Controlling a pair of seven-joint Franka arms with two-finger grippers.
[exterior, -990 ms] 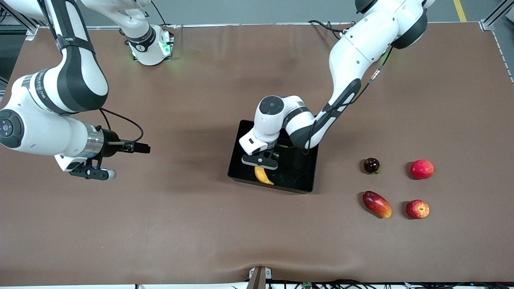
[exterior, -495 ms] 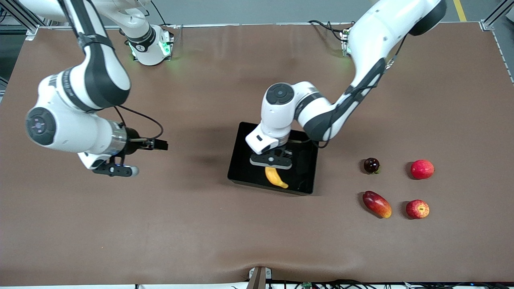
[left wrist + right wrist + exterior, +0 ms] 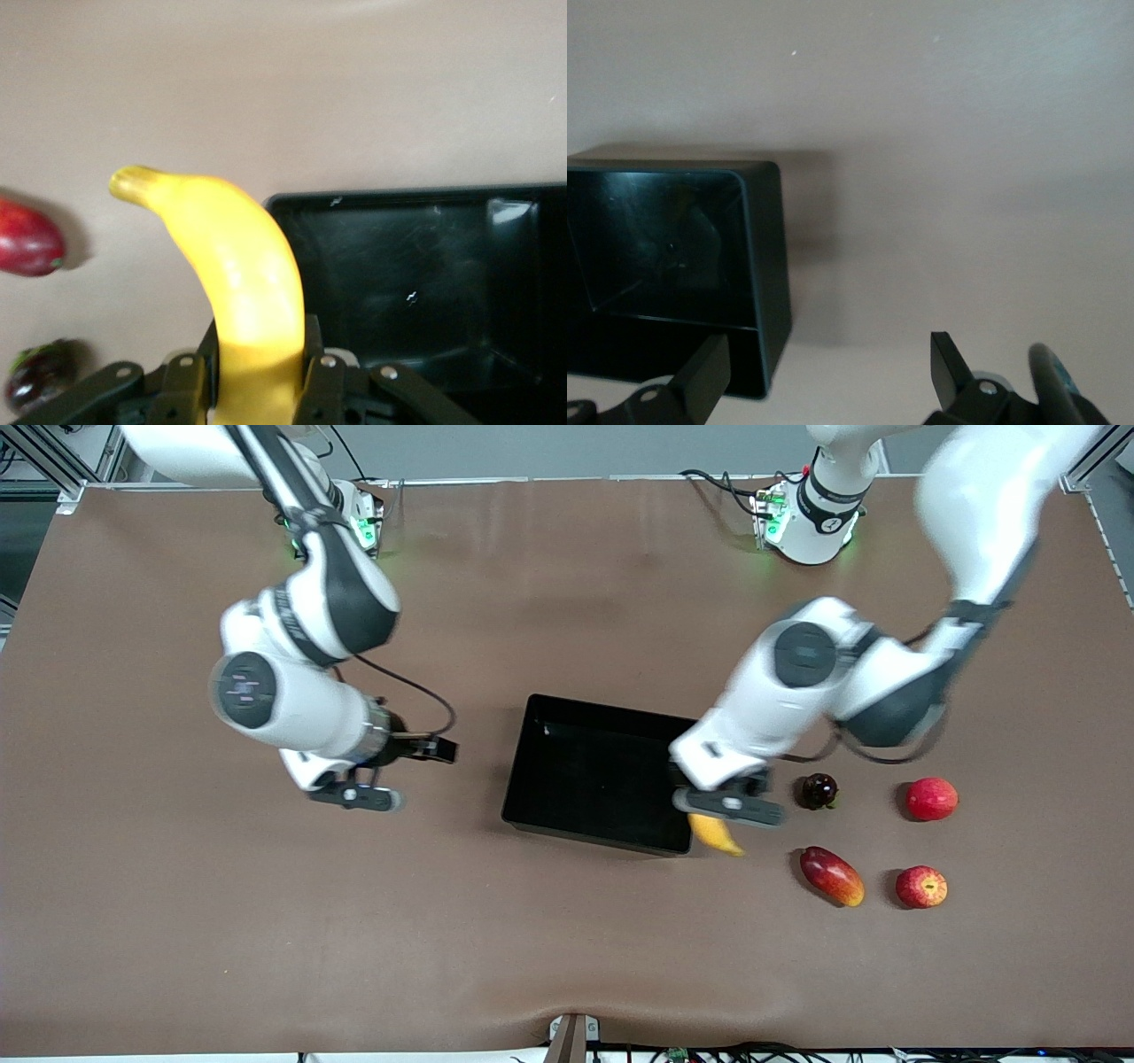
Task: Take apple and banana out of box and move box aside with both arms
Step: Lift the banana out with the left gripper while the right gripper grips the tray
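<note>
My left gripper (image 3: 722,815) is shut on the yellow banana (image 3: 716,834) and holds it in the air over the corner of the black box (image 3: 595,773) at the left arm's end. In the left wrist view the banana (image 3: 239,292) sits clamped between the fingers, with the box (image 3: 425,274) beside it. The red apple with yellow streaks (image 3: 920,887) lies on the table toward the left arm's end. My right gripper (image 3: 354,797) is open and empty, over the table beside the box toward the right arm's end. The right wrist view shows the box wall (image 3: 764,266).
A red-to-orange mango (image 3: 831,875), a dark round fruit (image 3: 819,790) and a plain pinkish-red fruit (image 3: 931,798) lie near the apple. The mango (image 3: 27,239) and the dark fruit (image 3: 35,376) also show in the left wrist view.
My left gripper has carried the banana from over the box's inside toward the left arm's end, past the box's corner. My right gripper has moved closer to the box.
</note>
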